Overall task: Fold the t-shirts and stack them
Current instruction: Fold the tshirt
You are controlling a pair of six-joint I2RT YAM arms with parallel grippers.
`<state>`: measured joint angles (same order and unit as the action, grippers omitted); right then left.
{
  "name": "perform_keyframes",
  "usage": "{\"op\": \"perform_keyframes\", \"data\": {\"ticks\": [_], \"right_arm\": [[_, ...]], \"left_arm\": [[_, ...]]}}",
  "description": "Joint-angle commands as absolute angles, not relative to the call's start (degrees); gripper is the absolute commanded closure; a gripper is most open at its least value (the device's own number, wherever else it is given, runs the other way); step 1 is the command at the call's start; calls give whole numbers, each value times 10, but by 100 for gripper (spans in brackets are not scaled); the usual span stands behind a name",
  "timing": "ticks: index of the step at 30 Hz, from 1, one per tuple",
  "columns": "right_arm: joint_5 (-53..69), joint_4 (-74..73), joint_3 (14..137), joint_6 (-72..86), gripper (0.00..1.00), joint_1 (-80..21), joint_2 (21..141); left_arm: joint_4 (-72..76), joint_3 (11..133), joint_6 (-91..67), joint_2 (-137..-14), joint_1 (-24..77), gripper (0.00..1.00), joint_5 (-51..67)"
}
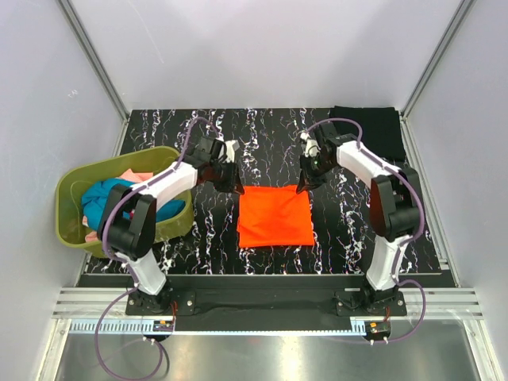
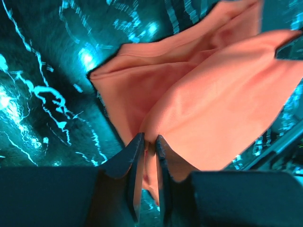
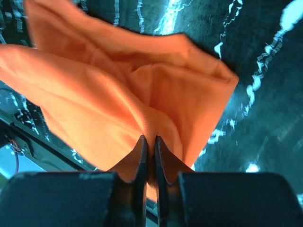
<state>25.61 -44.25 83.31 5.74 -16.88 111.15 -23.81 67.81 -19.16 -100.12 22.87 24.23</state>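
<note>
The bright orange t-shirt [image 1: 275, 216] lies as a folded rectangle in the middle of the black marbled table. My left gripper [image 1: 237, 187] is shut on its far left corner; the left wrist view shows the orange cloth [image 2: 208, 99] pinched between the jaws [image 2: 150, 142]. My right gripper [image 1: 304, 187] is shut on the far right corner; the right wrist view shows orange cloth [image 3: 118, 99] pinched between its jaws [image 3: 149, 142]. A folded black t-shirt [image 1: 368, 131] lies at the far right corner. Teal [image 1: 103, 200] and pink [image 1: 135, 172] shirts sit in the basket.
The olive-green plastic basket [image 1: 73, 234] stands at the left edge of the table, beside my left arm. White walls and metal frame posts enclose the table. The table's near edge runs just beyond the arm bases.
</note>
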Motion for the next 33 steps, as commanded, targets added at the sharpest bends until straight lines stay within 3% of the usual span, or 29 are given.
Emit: {"op": "perform_keyframes", "data": {"ticks": [1,10,16,17,19,20,26,30,33], "right_arm": [[228,-461,849,70,96,-171,1059],[182,-416,878,84,96,-169,1142],[133,-368,906,98,92,-163,1202],[107,-376,914,100,92,-163,1212],[86,-402,926,105,84,-163,1212],[68,-402,922,105,73,-163,1200],[4,-453,904,107,49,-163,1126],[-23,-499,896,100,43,-163,1082],[-1,-513,904,102,43,-163,1065]], "left_arm": [[-200,703,-214,-967,228,81,247],[-191,785,-221,-1084,227,81,247],[-209,869,-207,-1186,225,71,198],[-213,878,-202,-1193,226,63,194],[-220,895,-200,-1193,227,52,177],[-240,903,-197,-1188,226,50,168],[-375,990,-164,-1138,226,20,120],[-397,964,-178,-1080,226,16,127],[-371,906,-199,-1037,227,20,162]]}}
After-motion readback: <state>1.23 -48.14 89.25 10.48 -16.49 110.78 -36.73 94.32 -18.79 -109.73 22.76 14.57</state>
